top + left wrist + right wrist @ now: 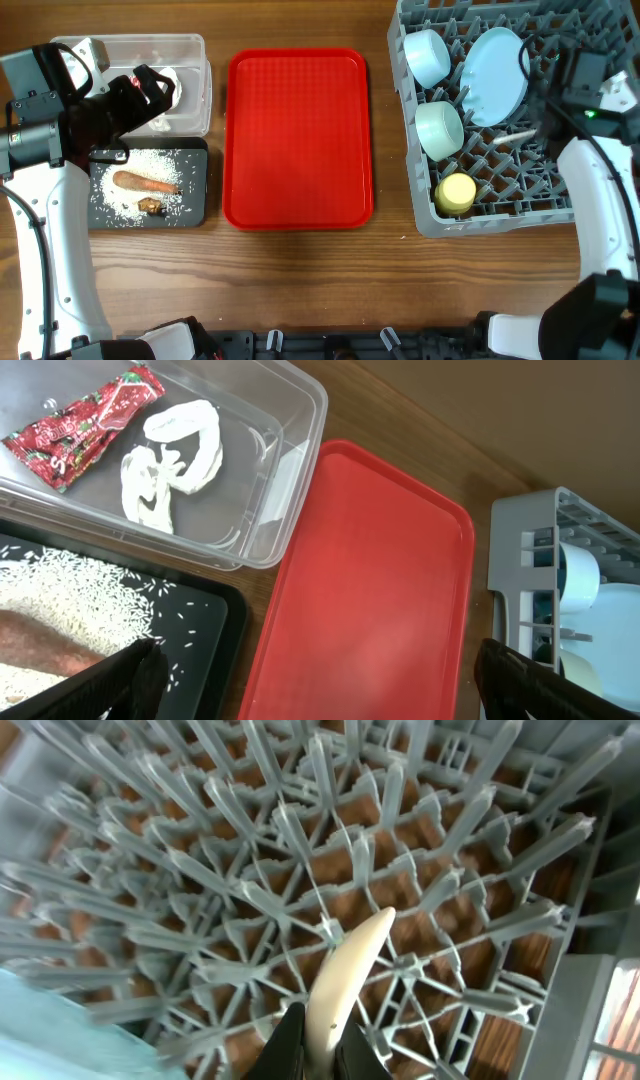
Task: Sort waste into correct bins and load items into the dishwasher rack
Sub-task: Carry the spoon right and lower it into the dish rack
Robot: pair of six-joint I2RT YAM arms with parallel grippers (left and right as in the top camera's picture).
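My right gripper (320,1045) is shut on a cream utensil (345,975) and holds it just above the grey dishwasher rack (460,840). In the overhead view the utensil (518,137) is over the rack's middle (500,215), with the right gripper (545,125) beside it. My left gripper (320,690) is open and empty, above the clear bin. In the overhead view it (150,92) hovers at the clear bin (200,80). The bin holds a red wrapper (85,420) and white scraps (170,460).
The rack holds two pale bowls (428,55) (438,128), a light blue plate (495,75) and a yellow cup (457,193). The black tray (195,190) carries rice, an orange-brown food piece (145,182) and a small brown bit (150,206). The red tray (300,140) is bare.
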